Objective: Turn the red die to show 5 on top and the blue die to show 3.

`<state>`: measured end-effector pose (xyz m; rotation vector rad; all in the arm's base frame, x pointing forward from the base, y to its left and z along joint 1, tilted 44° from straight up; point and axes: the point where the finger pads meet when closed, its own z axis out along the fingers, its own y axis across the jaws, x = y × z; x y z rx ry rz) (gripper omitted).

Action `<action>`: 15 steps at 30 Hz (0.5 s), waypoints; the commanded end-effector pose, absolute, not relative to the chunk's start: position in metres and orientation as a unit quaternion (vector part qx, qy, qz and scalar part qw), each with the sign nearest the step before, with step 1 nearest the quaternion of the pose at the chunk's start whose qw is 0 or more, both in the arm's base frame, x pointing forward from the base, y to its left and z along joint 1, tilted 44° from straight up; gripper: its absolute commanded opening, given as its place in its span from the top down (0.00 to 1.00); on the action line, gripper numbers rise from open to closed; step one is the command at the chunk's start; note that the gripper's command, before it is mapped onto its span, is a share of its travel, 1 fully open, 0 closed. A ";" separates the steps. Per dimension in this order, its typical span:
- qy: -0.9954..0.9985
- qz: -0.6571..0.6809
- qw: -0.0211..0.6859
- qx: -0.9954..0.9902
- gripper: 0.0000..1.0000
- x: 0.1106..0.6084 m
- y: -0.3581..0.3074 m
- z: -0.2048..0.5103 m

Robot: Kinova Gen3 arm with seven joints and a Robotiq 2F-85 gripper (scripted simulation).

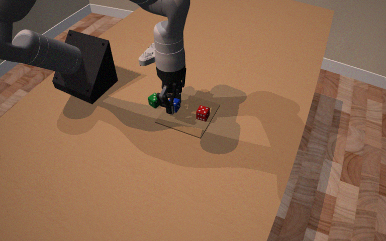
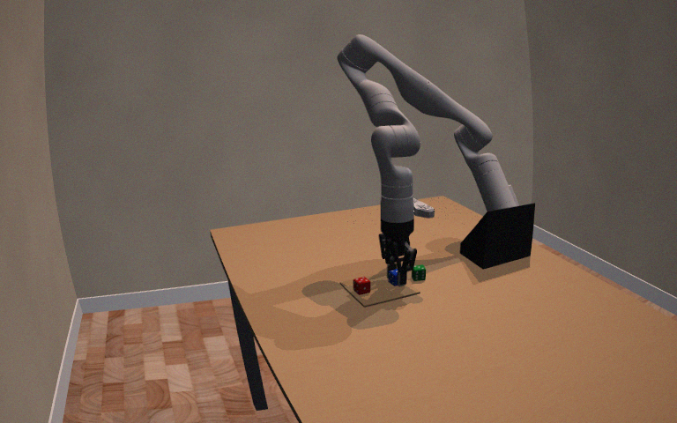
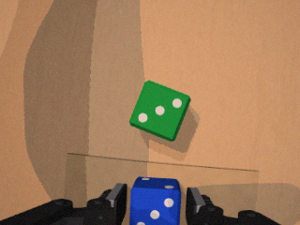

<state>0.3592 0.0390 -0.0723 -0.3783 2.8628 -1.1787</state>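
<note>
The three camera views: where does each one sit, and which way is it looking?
Top: high above the table, angled down on the mat and three dice; shows the arm's forearm, wrist and black base.
Exterior: off beyond a table corner, looking across at the whole arm from base to gripper.
Wrist: on the arm just behind the gripper, looking down past open fingers flanking the blue die toward the green die.
Shared: all three show the blue and green dice; only top and exterior show the red die.

Three dice: one red [image 1: 202, 112] and one blue [image 1: 176, 104] on the mat [image 1: 199, 133], one green [image 1: 153, 100] just off the mat. One mat, one arm, one black wedge base [image 1: 85, 65].
</note>
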 end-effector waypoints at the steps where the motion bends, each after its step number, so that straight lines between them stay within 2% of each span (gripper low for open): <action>1: 0.918 -0.377 0.012 -0.122 0.54 0.359 0.040 -0.072; 15: 0.918 -0.377 0.012 -0.122 0.54 0.358 0.048 -0.064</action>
